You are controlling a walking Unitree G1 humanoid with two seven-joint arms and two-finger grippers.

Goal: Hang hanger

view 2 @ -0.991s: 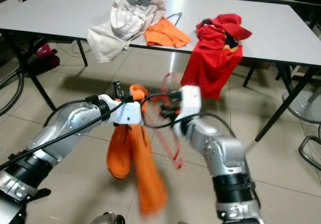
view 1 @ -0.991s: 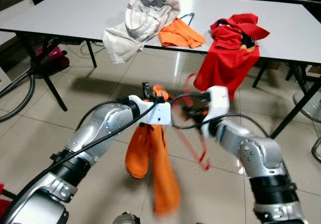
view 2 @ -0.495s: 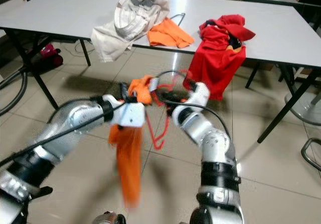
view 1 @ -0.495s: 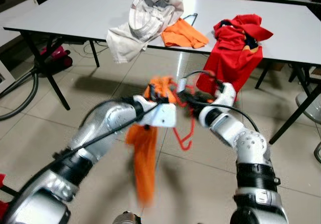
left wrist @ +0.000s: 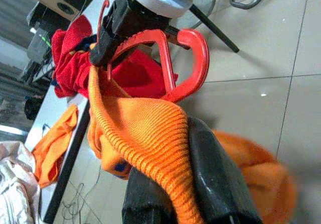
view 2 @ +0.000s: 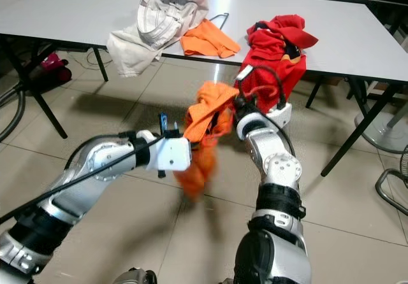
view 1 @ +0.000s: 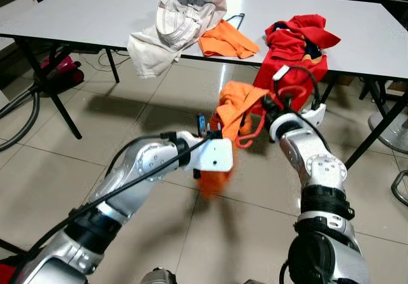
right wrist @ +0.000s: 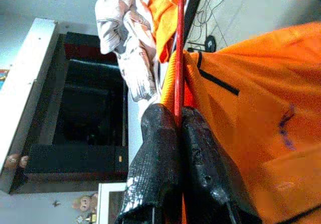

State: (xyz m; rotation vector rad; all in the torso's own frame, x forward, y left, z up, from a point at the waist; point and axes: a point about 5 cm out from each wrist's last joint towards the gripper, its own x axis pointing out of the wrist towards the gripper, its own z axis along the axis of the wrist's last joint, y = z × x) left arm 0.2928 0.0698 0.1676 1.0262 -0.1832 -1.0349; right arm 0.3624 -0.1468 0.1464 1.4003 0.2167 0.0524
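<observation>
My left gripper [view 1: 205, 126] is shut on an orange knit garment [view 1: 231, 107], which bunches up between its black fingers [left wrist: 215, 184] and hangs down blurred below the wrist. My right gripper [view 1: 266, 106] is shut on a thin red hanger [view 1: 252, 133]; its rod [right wrist: 178, 48] runs between the fingers [right wrist: 155, 158]. The garment's upper part drapes over the hanger beside the right gripper. The hanger's red hook [left wrist: 190, 63] curls out past the cloth. Both grippers are held close together above the tiled floor, just in front of the table.
A long white table [view 1: 95, 10] stands ahead with a white garment [view 1: 178, 16], an orange cloth [view 1: 226, 42] and a red garment [view 1: 293, 55] hanging over its front edge. Black table legs [view 1: 64, 112] and cables are at the left, a chair base at the right.
My right arm has risen and both arms have swung right toward the table. The orange garment, which hung long below the left gripper, is now gathered up over the hanger.
</observation>
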